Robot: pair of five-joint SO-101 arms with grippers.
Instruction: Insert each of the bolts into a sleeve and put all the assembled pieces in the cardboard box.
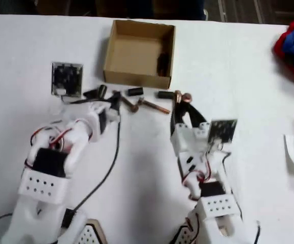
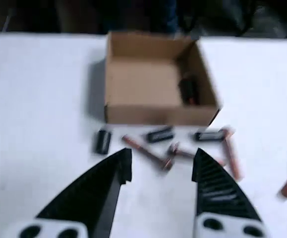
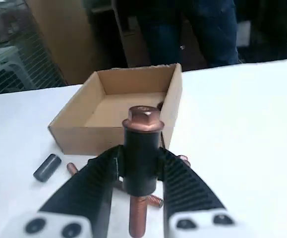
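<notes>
Right gripper (image 3: 139, 151) is closed on a sleeve (image 3: 141, 168) with a bolt (image 3: 143, 118) through it, held upright near the box (image 3: 74, 136). Left gripper (image 2: 163, 161) is wide open and holds nothing, close to loose bolts (image 2: 143, 150) and sleeves (image 2: 159, 134) on the table (image 2: 34, 99) before the box. One dark piece (image 2: 188, 91) lies inside the box.

So the cardboard box (image 1: 139, 51) sits at the far side of the white table (image 1: 238, 66), with one dark piece (image 1: 163, 63) inside against the wall on the right arm's side. Just in front, loose black sleeves (image 1: 135, 92) and copper bolts (image 1: 154, 105) lie scattered. The left gripper (image 1: 113, 101) hangs at that pile, and the right gripper (image 1: 182, 101) is pinching a copper-headed bolt (image 1: 178, 95) right beside it.
</notes>
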